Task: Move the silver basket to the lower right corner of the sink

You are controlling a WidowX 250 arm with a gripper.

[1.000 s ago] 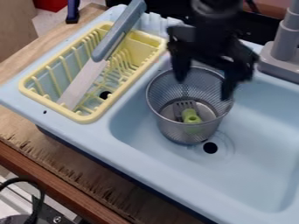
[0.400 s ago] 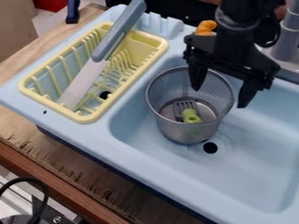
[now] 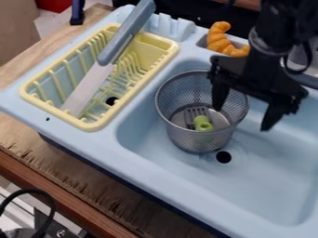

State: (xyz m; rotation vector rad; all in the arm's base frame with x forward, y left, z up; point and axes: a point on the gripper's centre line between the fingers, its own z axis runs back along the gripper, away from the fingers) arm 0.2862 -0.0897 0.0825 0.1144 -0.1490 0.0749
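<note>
A wooden tabletop (image 3: 77,179), its near edge rough and splintered, carries a light blue toy sink unit (image 3: 133,165) lying roughly parallel to that edge

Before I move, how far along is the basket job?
Nothing looks finished: the basket stands by the drain, away from the sink's lower right corner. In hand: nothing; the jaws hang open near its right rim. Left: grip it, carry it over, release.

Blk arm (image 3: 270,37) ran down from top edge, upper R of cam view. Gripper (image 3: 242,119) hung below it, 2 fingers spread wide w/ tips pointing down, R-hand one lower in view.
</note>
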